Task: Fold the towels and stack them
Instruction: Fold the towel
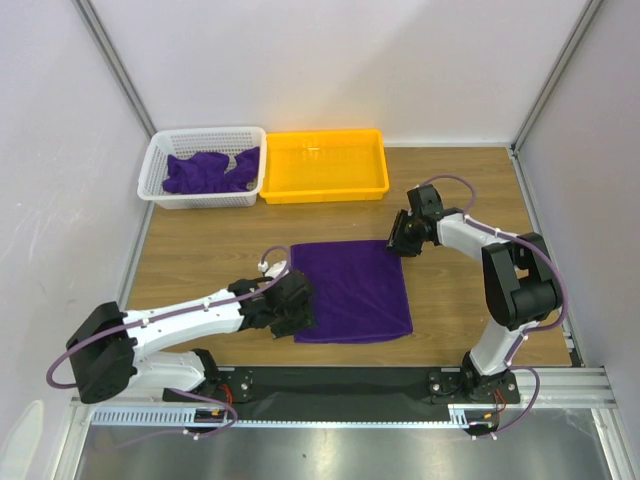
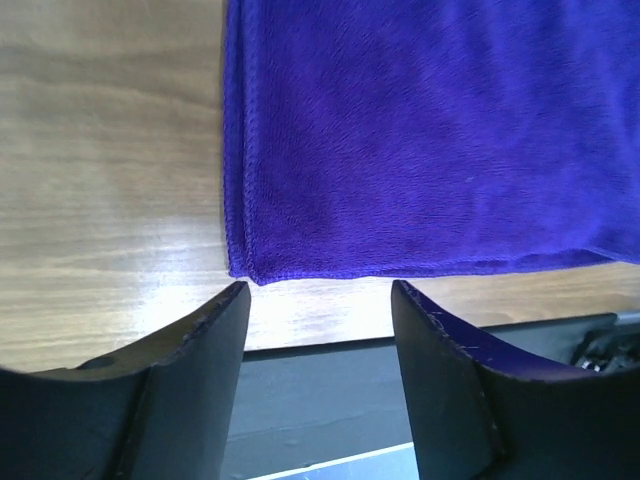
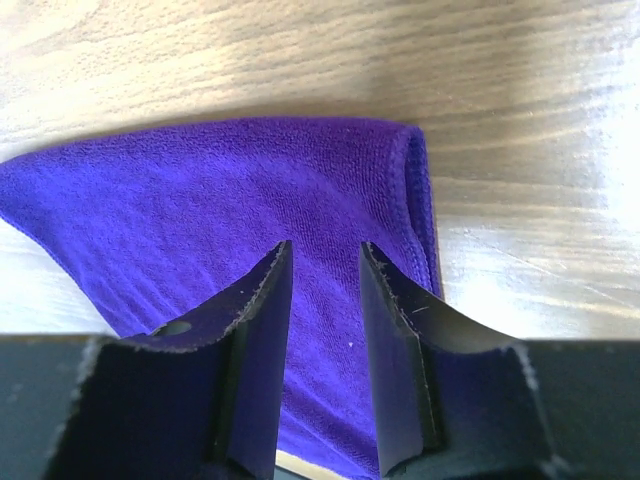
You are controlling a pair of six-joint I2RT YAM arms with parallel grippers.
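Observation:
One purple towel point(image 1: 352, 292) lies flat and folded on the wooden table. My left gripper point(image 1: 290, 305) sits at its near left corner. In the left wrist view that towel corner point(image 2: 245, 268) lies just beyond the open left gripper point(image 2: 318, 290), with nothing between the fingers. My right gripper point(image 1: 405, 238) is at the towel's far right corner. In the right wrist view the right gripper point(image 3: 325, 250) hovers over the towel point(image 3: 200, 200) with a narrow gap between the jaws, and cloth shows through the gap. More purple towels point(image 1: 208, 170) lie crumpled in the white basket.
The white basket point(image 1: 160, 160) stands at the back left. A yellow tray point(image 1: 325, 185) stands beside it with nothing in it. Metal frame posts and white walls close the sides. A black strip runs along the table's near edge point(image 2: 330, 380).

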